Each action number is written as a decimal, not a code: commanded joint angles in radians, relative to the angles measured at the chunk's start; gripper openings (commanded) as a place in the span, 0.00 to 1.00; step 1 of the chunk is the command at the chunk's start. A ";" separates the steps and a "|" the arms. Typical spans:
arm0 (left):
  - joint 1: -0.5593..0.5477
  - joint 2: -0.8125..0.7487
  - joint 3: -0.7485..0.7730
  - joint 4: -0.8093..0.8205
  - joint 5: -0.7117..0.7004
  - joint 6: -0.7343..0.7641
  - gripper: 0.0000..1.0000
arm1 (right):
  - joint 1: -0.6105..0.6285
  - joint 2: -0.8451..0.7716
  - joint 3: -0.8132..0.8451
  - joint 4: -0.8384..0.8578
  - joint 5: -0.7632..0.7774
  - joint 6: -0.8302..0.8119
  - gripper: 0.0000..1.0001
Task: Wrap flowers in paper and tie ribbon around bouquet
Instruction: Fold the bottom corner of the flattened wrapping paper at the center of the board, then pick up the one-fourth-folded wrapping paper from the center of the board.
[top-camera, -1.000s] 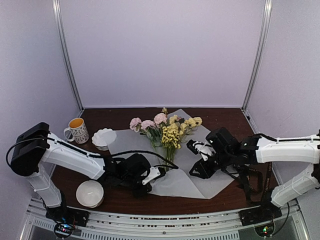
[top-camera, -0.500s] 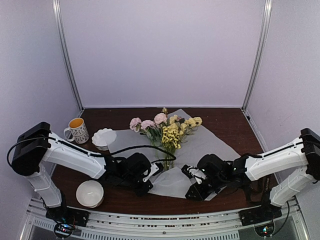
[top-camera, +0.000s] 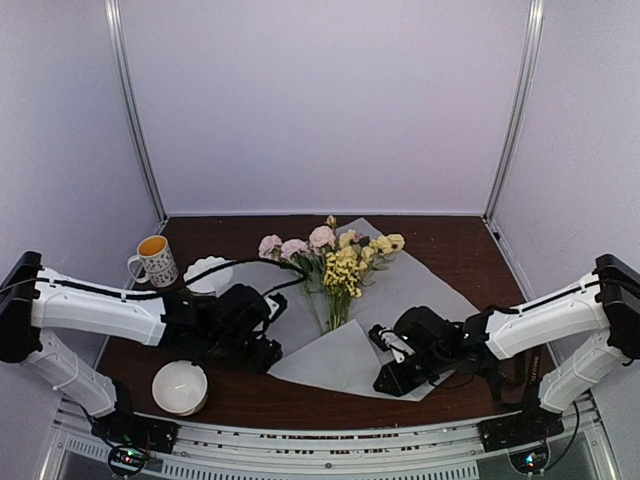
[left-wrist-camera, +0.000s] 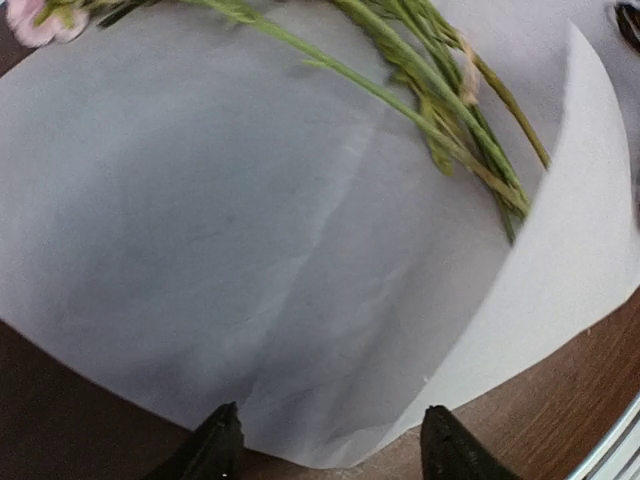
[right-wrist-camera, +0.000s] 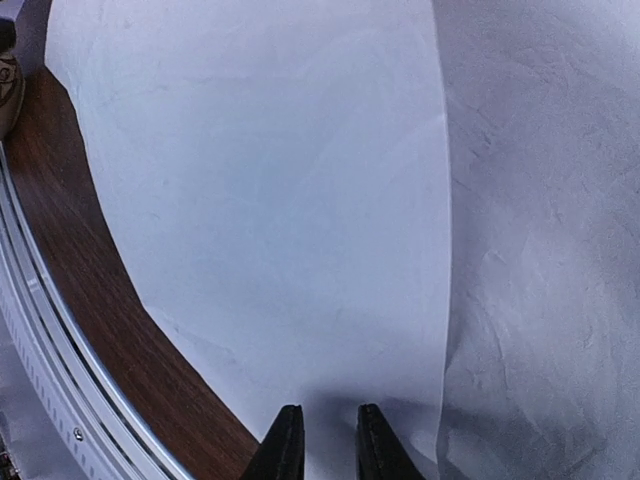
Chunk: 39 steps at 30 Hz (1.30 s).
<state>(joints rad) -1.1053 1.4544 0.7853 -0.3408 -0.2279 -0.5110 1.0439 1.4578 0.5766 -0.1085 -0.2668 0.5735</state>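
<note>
**A:** Entry one, left gripper (left-wrist-camera: 330, 452). How is it standing?

**B:** Jaws are standing well apart, holding nothing. The dark fingertips (left-wrist-camera: 215, 448) are hovering at the near edge of the paper (left-wrist-camera: 250, 250), one to each side of a rounded stretch of that edge. Contact with it cannot be told.

**A:** Entry two, right gripper (right-wrist-camera: 327, 448)?

**B:** Jaws are sitting close together, a slim gap showing between them with white sheet visible in it. Whether they are pinching that sheet cannot be told. The gripper is sitting at the paper's near right corner.

**A:** The paper itself?

**B:** One large frosted white sheet, lying cornerwise on the dark wooden table (top-camera: 450, 238). Its near part is lying folded over toward the middle, forming a flap (top-camera: 330, 355). In the left wrist view the flap's edge is curving up off the sheet beside the stem ends.

**A:** The flowers (top-camera: 335, 255)?

**B:** Pink and yellow blooms are lying toward the far side of the sheet. The thin green stems (left-wrist-camera: 450, 120) are running toward the near side, resting on the paper between the two grippers and touching neither.

**A:** Sundries?

**B:** A patterned mug (top-camera: 155, 260) with orange contents is standing at far left. A fluted white dish (top-camera: 205, 272) is sitting just beside it, near the paper's left corner. A plain white bowl (top-camera: 180, 387) is sitting by the front left edge, off the paper.
</note>
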 joint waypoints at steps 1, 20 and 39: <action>0.103 -0.100 -0.086 -0.056 -0.032 -0.228 0.71 | 0.016 0.047 0.038 -0.169 0.102 -0.012 0.20; 0.315 -0.029 -0.222 0.192 0.062 -0.375 0.84 | 0.161 0.120 0.380 -0.209 0.191 -0.204 0.19; 0.321 0.011 -0.215 0.347 0.069 -0.355 0.32 | 0.093 0.425 0.579 -0.177 0.002 -0.192 0.16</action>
<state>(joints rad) -0.7906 1.4487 0.5648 -0.0723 -0.1768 -0.8818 1.1522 1.8725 1.1465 -0.3180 -0.2325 0.3527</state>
